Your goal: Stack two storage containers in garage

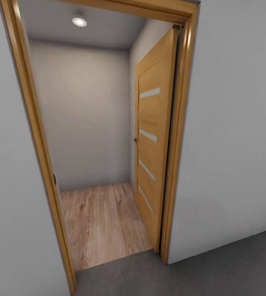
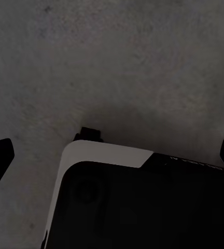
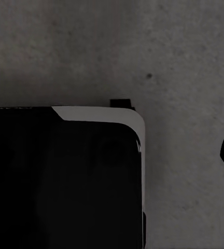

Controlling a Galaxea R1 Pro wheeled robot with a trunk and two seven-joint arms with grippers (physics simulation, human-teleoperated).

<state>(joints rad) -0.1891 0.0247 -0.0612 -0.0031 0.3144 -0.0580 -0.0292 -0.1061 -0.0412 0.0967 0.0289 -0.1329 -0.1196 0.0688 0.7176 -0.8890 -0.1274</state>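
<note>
1. Facing open doorway [image 1: 104,135] from garage concrete floor [image 1: 215,267]; wood hallway floor [image 1: 100,222] beyond.
2. Both grippers: fingertips far apart, nothing held.
3. Containers unseen; judge drive centred, clear of door [image 1: 153,135].

A black, white-edged robot base [image 3: 65,181] over the dark grey concrete floor [image 3: 184,62].

My head view is bright and slightly soft, lit by a ceiling spotlight [image 1: 79,20]; both wrist views are dim, grainy, shadowed.
</note>
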